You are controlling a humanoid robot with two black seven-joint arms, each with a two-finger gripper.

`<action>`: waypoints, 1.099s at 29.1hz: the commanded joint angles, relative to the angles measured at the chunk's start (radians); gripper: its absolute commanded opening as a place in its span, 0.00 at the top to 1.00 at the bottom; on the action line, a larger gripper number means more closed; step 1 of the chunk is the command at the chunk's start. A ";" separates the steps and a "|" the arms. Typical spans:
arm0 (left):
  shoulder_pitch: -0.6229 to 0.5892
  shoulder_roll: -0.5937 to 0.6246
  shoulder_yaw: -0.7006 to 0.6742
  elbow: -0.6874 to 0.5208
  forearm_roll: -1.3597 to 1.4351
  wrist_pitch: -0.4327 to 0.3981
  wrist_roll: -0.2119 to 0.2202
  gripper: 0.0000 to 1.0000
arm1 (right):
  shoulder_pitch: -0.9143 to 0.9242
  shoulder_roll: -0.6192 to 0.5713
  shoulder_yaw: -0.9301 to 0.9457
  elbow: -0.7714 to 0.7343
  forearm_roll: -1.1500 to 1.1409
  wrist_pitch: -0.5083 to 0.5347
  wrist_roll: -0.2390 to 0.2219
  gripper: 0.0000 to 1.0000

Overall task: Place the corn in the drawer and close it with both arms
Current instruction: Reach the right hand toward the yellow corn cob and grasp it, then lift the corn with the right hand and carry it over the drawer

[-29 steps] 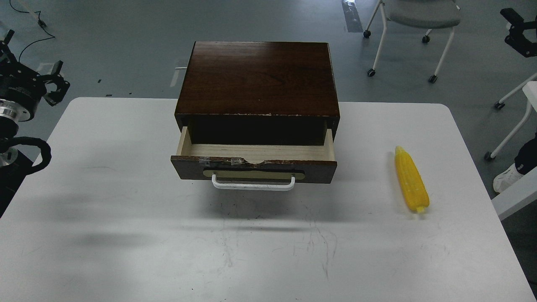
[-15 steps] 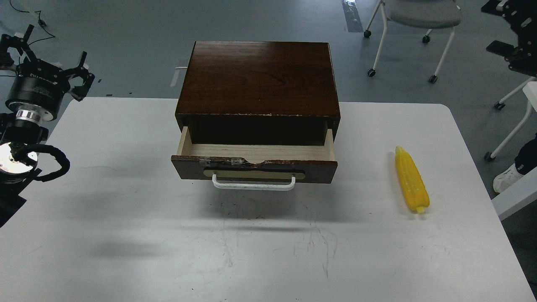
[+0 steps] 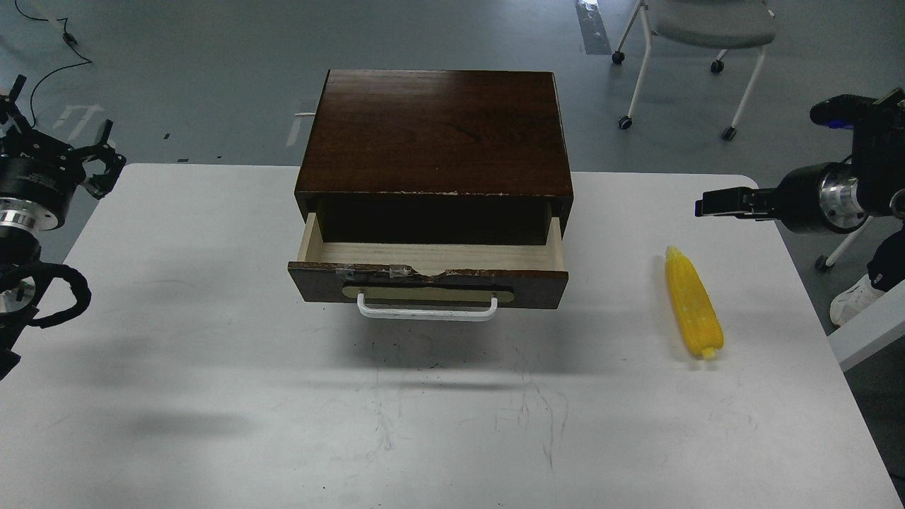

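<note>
The corn (image 3: 693, 305) lies flat near the right edge of the white table (image 3: 212, 396), its length running roughly front to back with the stub end toward the front edge. The drawer (image 3: 428, 274) stands pulled out at the middle of the far edge, its pale inside bare.

The right gripper (image 3: 707, 204) hangs over the far right corner, just beyond the corn's tip; seen side-on, whether its jaws are apart cannot be told. The left gripper (image 3: 63, 145) sits off the far left corner, its claws spread and empty.

To pick well, the right gripper should probably descend over the cob's thicker middle, with its jaws across the width, not along it.
</note>
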 commanded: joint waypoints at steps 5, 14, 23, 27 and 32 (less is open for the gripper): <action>0.003 -0.003 -0.001 0.001 -0.001 0.000 -0.002 0.01 | -0.093 0.121 -0.040 -0.071 0.002 -0.068 0.000 0.00; 0.003 -0.004 -0.001 0.007 -0.001 0.000 -0.008 0.01 | -0.205 0.220 -0.041 -0.217 0.003 -0.080 0.025 0.00; -0.005 -0.007 0.001 0.041 -0.001 0.000 -0.006 0.01 | -0.214 0.242 -0.041 -0.219 0.005 -0.088 0.066 0.18; -0.005 -0.001 -0.001 0.042 -0.001 0.000 -0.008 0.01 | -0.231 0.236 -0.040 -0.217 0.005 -0.090 0.131 0.45; -0.006 -0.003 -0.001 0.045 -0.001 0.000 -0.008 0.01 | -0.240 0.233 -0.035 -0.217 0.006 -0.091 0.132 0.91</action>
